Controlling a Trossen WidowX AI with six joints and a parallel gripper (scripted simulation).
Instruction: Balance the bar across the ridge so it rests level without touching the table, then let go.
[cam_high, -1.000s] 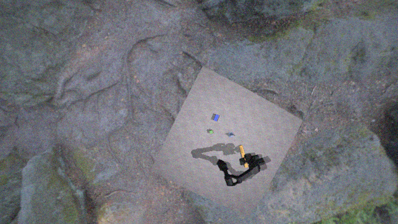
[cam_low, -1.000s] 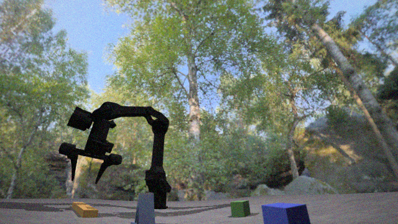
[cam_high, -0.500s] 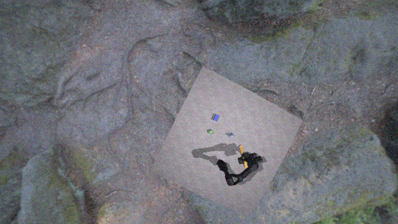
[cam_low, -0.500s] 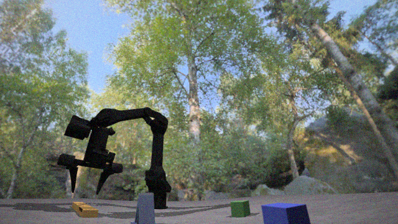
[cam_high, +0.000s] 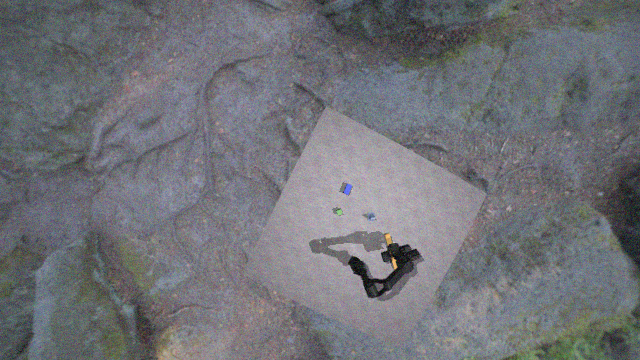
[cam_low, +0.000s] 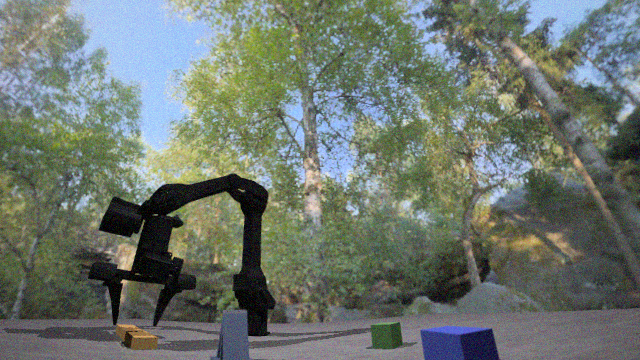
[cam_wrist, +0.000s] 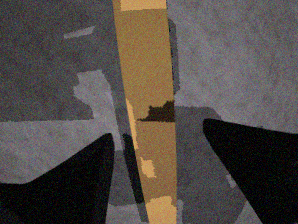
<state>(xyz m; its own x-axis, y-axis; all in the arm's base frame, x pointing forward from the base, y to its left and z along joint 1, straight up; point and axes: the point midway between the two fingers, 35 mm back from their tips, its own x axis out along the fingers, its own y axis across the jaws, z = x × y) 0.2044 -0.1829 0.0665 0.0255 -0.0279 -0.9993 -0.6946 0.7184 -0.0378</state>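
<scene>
The orange bar (cam_high: 388, 239) (cam_low: 141, 342) (cam_wrist: 145, 60) lies flat on the table, partly in the arm's shadow. My gripper (cam_low: 135, 325) (cam_wrist: 158, 132) is open and points down, with its fingertips low, just above the table. In the wrist view the bar runs lengthwise between the two fingers, with a gap on each side, the wider one on the right. The arm hides part of the bar in the top view. The grey-blue ridge (cam_high: 371, 217) (cam_low: 234, 332) stands upright on the table, apart from the bar, with nothing on top.
A green cube (cam_high: 339, 211) (cam_low: 386, 335) and a larger blue block (cam_high: 347, 189) (cam_low: 459, 343) stand on the table (cam_high: 430, 200) beyond the ridge from the arm. The arm's base is on the same table, and rocky ground surrounds it.
</scene>
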